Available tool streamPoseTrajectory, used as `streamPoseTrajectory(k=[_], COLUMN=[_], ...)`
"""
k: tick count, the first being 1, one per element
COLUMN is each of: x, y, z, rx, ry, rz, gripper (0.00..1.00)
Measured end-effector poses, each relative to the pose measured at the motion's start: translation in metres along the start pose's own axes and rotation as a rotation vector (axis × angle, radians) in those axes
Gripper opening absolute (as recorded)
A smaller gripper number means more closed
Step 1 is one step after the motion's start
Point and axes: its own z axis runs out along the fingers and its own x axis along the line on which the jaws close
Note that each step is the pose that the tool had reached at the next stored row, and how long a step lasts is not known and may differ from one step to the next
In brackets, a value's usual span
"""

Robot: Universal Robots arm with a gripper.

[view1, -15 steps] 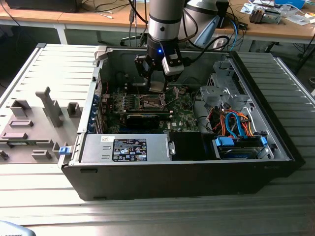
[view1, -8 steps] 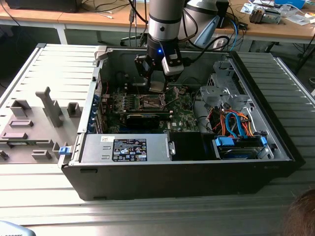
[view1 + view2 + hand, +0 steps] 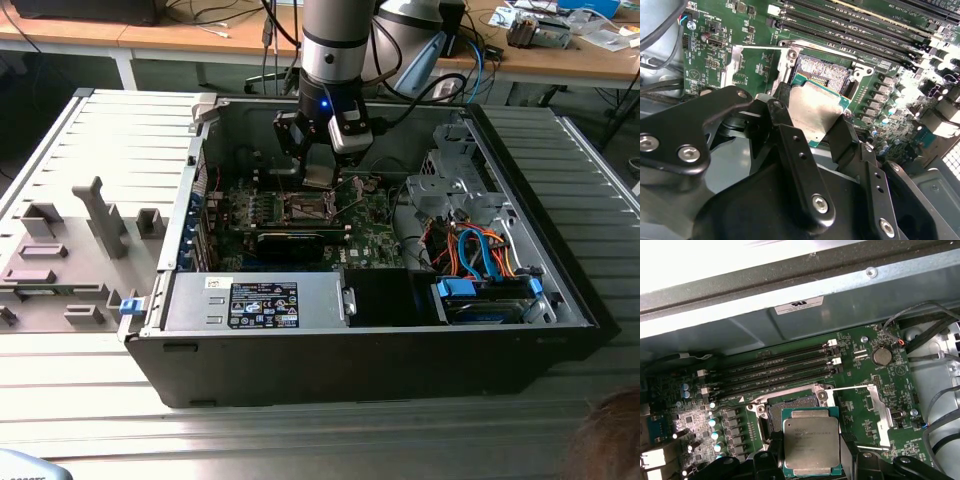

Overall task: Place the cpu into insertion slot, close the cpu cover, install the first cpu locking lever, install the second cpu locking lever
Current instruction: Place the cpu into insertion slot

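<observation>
My gripper [image 3: 319, 170] hangs inside the open computer case, shut on the cpu [image 3: 318, 177]. In both wrist views the cpu [image 3: 814, 107] [image 3: 811, 441] is a flat grey-topped chip with a green edge, pinched at two opposite sides by the black fingers [image 3: 790, 145]. It is held tilted, just above and slightly off the insertion slot [image 3: 826, 74] [image 3: 790, 411], whose dark contact field is partly uncovered. The cpu cover [image 3: 726, 69] [image 3: 883, 415] is swung open to the side of the slot, a silver frame with green board showing through its window.
Memory slots [image 3: 775, 370] run beside the socket, and a coin battery [image 3: 882, 356] sits near the cover. A long black card [image 3: 290, 240], a labelled silver box [image 3: 265, 303], a drive cage [image 3: 450, 190] and orange and blue cables [image 3: 480, 250] crowd the case. A person's head [image 3: 605, 440] is at the exterior view's lower right.
</observation>
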Motion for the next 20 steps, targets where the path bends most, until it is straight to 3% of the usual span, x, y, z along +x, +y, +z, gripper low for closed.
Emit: streamPoseTrajectory(k=[20], x=[0.0], y=[0.0], z=[0.0007], rx=[-0.0004], ry=[-0.0011], rz=[0.023], gripper=[0.55])
